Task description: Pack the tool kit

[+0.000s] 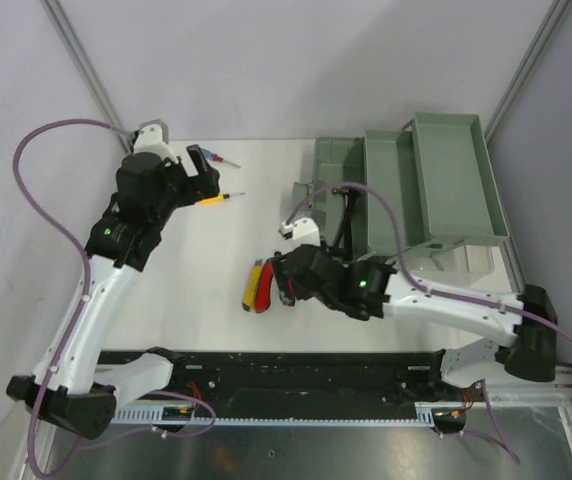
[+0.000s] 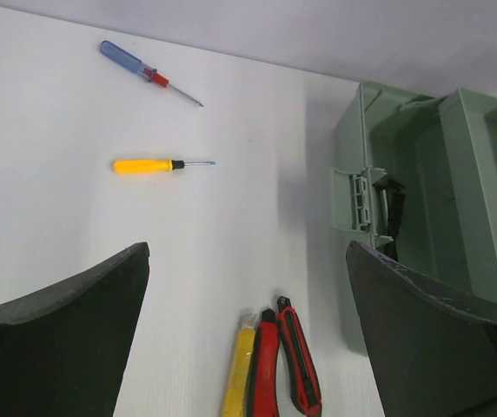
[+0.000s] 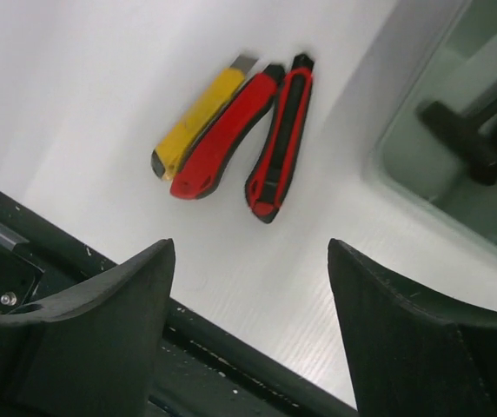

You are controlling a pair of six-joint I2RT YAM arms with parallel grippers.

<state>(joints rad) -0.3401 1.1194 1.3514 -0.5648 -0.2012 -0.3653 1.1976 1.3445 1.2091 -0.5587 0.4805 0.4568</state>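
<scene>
Right pincer [image 3: 250,252] agape beside three knives [image 3: 227,130]; hammer [image 3: 466,139], seemingly, inside toolbox [image 2: 357,187].

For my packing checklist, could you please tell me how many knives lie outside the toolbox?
3. A yellow knife, a red knife and a red-and-black knife lie side by side on the table, left of the toolbox in the top view. More may be hidden inside it.

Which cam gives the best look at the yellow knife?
Right wrist. The yellow knife lies there whole, large and sharp, from blade tip to butt. The left wrist view catches it too, but the bottom edge cuts it off. The top external view shows it only as a small, thin yellow strip.
</scene>
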